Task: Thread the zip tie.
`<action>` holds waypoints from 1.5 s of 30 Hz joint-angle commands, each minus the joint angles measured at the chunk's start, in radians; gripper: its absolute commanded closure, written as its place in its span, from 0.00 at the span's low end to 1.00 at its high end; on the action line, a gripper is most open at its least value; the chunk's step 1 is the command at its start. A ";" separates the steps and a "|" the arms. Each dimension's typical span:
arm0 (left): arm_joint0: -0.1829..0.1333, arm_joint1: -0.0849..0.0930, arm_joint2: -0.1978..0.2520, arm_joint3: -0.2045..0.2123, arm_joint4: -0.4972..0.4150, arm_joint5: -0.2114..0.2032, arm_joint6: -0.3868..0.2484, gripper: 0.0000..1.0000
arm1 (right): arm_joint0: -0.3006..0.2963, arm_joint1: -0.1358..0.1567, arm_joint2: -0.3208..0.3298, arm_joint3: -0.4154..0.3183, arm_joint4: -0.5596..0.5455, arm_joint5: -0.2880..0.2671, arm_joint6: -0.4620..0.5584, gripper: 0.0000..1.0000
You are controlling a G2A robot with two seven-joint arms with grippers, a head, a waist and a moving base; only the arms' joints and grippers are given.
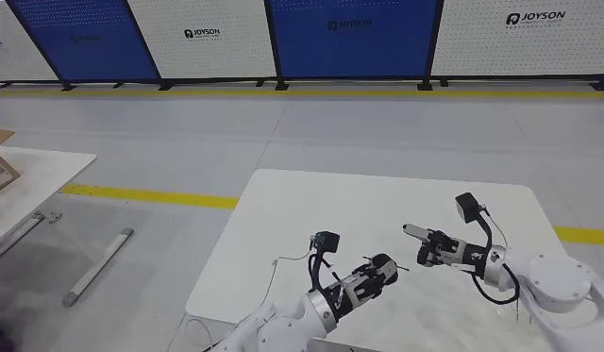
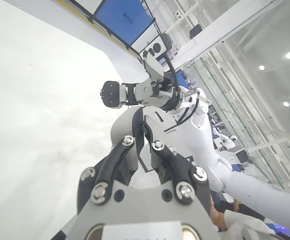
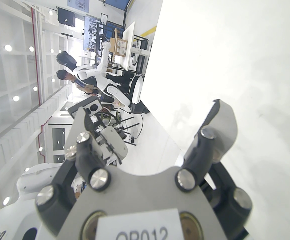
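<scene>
Pinching what looks like a thin black plastic zip tie point(image 1: 402, 268), the left gripper point(image 2: 139, 121) has its fingers drawn almost together. The strap's long axis seems to run out of the left gripper towards the right gripper point(image 3: 151, 116), which sits just beside it, spread wide and holding nothing. Under the left gripper lies the white rectangular table point(image 1: 311, 210). The tie's locking head is too small to make out.
</scene>
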 commanded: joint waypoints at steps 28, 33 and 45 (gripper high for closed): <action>-0.027 -0.003 0.056 0.056 0.068 0.066 -0.041 1.00 | 0.000 0.000 0.000 0.000 0.000 0.000 0.000 0.00; -0.027 -0.003 0.056 0.056 0.068 0.066 -0.041 1.00 | 0.000 0.000 0.000 0.000 0.000 0.000 0.000 0.00; -0.027 -0.004 0.055 0.048 0.087 0.069 0.005 1.00 | 0.000 0.000 0.000 0.000 0.000 0.000 0.000 0.00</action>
